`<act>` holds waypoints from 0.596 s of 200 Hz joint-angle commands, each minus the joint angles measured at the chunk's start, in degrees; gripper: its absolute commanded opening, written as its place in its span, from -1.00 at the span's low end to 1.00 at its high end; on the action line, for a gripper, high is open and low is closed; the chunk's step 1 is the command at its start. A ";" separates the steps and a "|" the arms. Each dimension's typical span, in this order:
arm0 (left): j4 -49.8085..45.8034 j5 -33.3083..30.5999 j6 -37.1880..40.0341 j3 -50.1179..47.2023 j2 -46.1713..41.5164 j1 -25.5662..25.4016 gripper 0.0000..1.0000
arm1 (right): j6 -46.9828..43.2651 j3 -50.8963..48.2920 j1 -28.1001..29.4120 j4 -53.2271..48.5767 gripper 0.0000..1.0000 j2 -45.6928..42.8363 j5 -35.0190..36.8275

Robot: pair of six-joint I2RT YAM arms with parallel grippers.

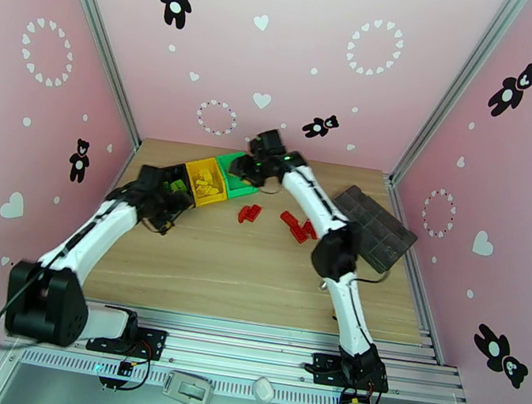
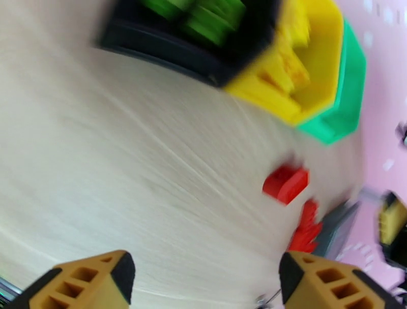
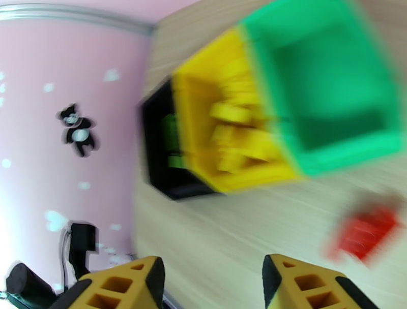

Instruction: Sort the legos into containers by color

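The 3 bins stand joined in a row at the far side of the surface (image 1: 255, 277). The black bin (image 2: 168, 51) holds green legos (image 2: 203, 20), the yellow bin (image 3: 193, 101) holds yellow legos (image 3: 234, 137), and the green bin (image 3: 330, 76) looks bare. By that pattern the green bin seems reserved for the red legos (image 1: 249, 213), which lie loose on the surface in 2 small clusters just in front of the bins.

The left pincer (image 2: 206, 279) hangs beside the black bin, its jaws wide with nothing between them. The right pincer (image 3: 213, 284) hovers over the green bin, its jaws moderately apart and also carrying nothing. It is probably better placed to fetch a red one, since its arm reaches past both clusters. Both wrist views are smeared, so fine detail is lost.
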 commanded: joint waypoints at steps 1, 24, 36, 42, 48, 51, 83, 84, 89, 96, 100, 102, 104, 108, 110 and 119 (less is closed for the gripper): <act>-3.80 -4.56 7.88 8.87 7.70 -5.73 0.51 | -7.89 -10.29 -1.67 -9.51 0.07 -6.55 7.51; -8.45 -6.84 14.59 19.25 17.96 -10.45 0.39 | -10.56 -21.56 -4.35 -9.10 0.09 -13.59 9.94; -10.55 -7.42 17.29 24.13 23.27 -12.00 0.33 | -11.04 -26.62 -5.42 -8.71 0.10 -16.82 10.55; -11.43 -7.61 18.38 26.69 25.43 -12.57 0.30 | -11.09 -28.97 -5.82 -8.41 0.11 -18.39 10.76; -12.37 -7.83 19.36 29.08 27.81 -13.04 0.29 | -11.09 -31.19 -6.04 -8.07 0.11 -20.02 11.06; -12.84 -8.01 19.78 30.29 28.90 -13.34 0.29 | -11.13 -32.20 -6.22 -7.83 0.10 -20.82 11.15; -17.91 -9.99 25.12 42.89 38.98 -15.59 0.23 | -9.47 -42.24 -6.60 -5.57 0.11 -27.80 11.71; -18.06 -10.07 25.26 43.29 39.24 -15.66 0.22 | -9.35 -42.57 -6.63 -5.46 0.11 -28.00 11.68; -18.95 -10.58 25.99 45.09 40.62 -16.02 0.18 | -8.91 -43.86 -6.63 -5.11 0.11 -28.71 11.53; -20.04 -11.05 26.81 47.27 42.41 -16.33 0.12 | -8.40 -45.31 -6.65 -4.63 0.11 -29.69 11.35; -20.54 -11.21 27.24 48.30 43.30 -16.38 0.09 | -8.08 -46.11 -6.64 -4.37 0.11 -30.21 11.30; -20.68 -11.20 27.42 48.70 43.77 -16.44 0.08 | -7.87 -46.49 -6.61 -4.32 0.11 -30.43 11.17; -20.85 -11.20 27.60 49.11 43.99 -16.43 0.08 | -7.78 -46.90 -6.64 -4.21 0.11 -30.69 11.11; -21.22 -11.20 27.96 49.84 44.78 -16.55 0.06 | -7.59 -47.48 -6.61 -4.05 0.11 -31.13 11.05; -21.31 -11.20 28.09 50.15 45.08 -16.57 0.06 | -7.40 -47.65 -6.64 -4.06 0.11 -31.30 11.04; -21.62 -11.27 29.04 51.03 46.13 -16.75 0.05 | -7.12 -48.53 -6.64 -3.95 0.11 -32.07 11.09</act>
